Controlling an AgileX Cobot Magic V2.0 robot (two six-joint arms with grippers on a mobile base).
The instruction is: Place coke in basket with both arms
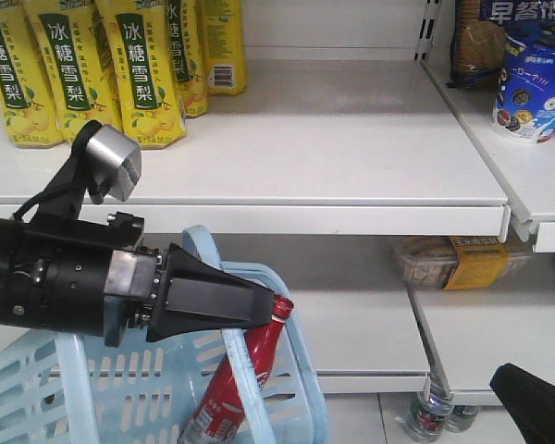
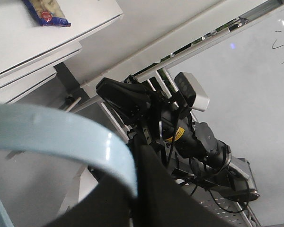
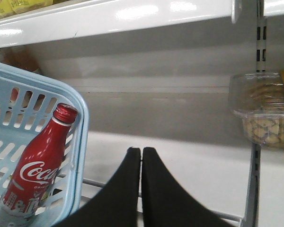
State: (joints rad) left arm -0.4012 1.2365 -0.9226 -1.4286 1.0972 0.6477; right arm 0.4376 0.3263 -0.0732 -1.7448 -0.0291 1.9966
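The light blue basket (image 1: 37, 379) hangs at the lower left in front of the shelves. My left gripper (image 1: 262, 313) is shut on its swing handle (image 1: 202, 242); in the left wrist view the handle (image 2: 61, 130) runs in between the dark fingers (image 2: 180, 203). The red coke (image 1: 250, 370) leans inside the basket, its cap just beside the left fingertips. The coke (image 3: 35, 172) also shows in front of the slotted basket wall (image 3: 80, 127) in the right wrist view. My right gripper (image 3: 141, 152) is shut and empty, a little to the right of the basket.
Yellow drink cartons (image 1: 143, 74) stand on the upper shelf. A clear snack box (image 1: 453, 261) lies on the lower shelf, and a blue cup (image 1: 534, 83) stands at top right. Small bottles (image 1: 430, 413) stand low by the shelf post.
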